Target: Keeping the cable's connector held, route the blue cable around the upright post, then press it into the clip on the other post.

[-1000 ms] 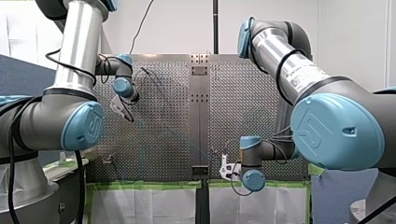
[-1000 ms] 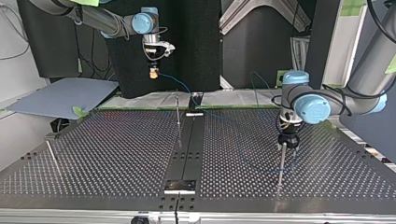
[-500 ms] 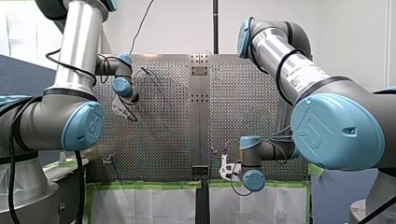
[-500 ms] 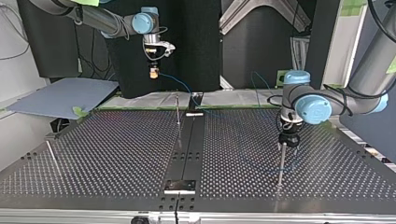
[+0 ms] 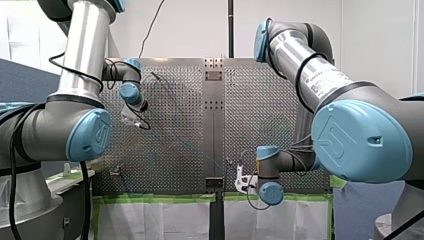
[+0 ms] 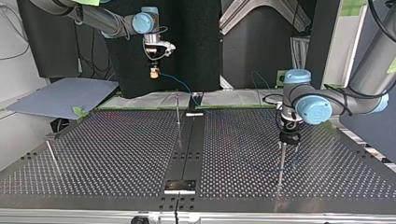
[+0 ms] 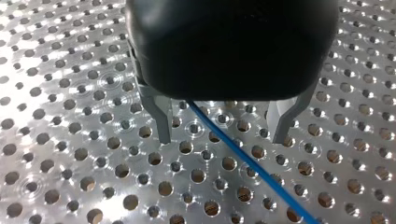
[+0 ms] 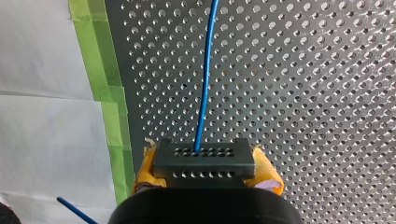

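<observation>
The connector (image 8: pixel 204 163) is clamped between the right gripper's (image 8: pixel 208 167) yellow pads (image 8: pixel 145 164); the blue cable (image 7: pixel 252 165) is seen running between the left gripper's (image 7: pixel 222 137) parted fingers (image 7: pixel 163 121), seemingly just beside the upright post (image 6: pixel 281 163)

In the top view the middle post (image 6: pixel 178 112) stands behind the right post (image 6: pixel 281 163), cable (image 7: pixel 243 157) seemingly lying between them

A robotics lab is showing: perforated metal table (image 8: pixel 303 70) lying ahead of my right claw (image 8: pixel 205 161), green tape (image 8: pixel 100 84) running beside it.
</observation>
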`<state>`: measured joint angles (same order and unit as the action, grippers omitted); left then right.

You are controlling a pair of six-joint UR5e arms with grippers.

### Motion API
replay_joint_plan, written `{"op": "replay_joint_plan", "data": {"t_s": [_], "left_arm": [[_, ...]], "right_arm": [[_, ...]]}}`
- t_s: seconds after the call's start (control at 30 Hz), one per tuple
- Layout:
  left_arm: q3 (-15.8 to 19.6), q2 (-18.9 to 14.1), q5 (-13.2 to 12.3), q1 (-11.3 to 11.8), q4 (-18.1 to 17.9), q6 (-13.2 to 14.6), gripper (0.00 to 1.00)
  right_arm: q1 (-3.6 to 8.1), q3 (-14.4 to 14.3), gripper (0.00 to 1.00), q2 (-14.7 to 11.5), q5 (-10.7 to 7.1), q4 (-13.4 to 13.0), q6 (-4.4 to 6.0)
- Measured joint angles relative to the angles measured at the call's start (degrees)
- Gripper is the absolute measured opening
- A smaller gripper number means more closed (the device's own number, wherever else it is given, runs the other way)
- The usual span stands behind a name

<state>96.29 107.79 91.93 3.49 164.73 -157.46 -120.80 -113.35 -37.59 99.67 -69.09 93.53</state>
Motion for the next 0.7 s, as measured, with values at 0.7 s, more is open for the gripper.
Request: {"op": "replay_joint_plan", "data": {"t_s": [0.7], "left_arm": [[1.6,0.0,-0.1,0.5,0.1,-2.9,1.0]], "right_arm": [[-0.09,0.0,0.0,-0.1,0.0,0.1,-0.01]]}}
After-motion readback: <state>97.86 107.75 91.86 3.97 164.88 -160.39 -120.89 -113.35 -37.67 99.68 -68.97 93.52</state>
